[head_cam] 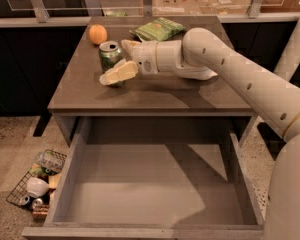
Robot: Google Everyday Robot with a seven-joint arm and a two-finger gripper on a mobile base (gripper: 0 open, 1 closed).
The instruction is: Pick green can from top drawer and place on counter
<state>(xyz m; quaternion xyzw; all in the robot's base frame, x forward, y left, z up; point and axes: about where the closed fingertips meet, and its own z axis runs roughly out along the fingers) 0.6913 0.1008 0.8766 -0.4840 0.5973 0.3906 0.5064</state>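
Note:
The green can [109, 55], with a silver top, stands upright on the counter [155, 96] at its left middle. My gripper [118, 60] reaches in from the right and is open around the can. One finger [119, 73] crosses the can's lower front and the other finger [128, 44] lies behind its top. The top drawer [150, 184] is pulled fully open below the counter, and its grey floor holds nothing.
An orange fruit [97, 34] sits at the counter's back left. A flat green snack bag [157, 29] lies at the back middle. A wire basket [37, 184] of litter sits on the floor left of the drawer. My arm [240, 79] spans the counter's right side.

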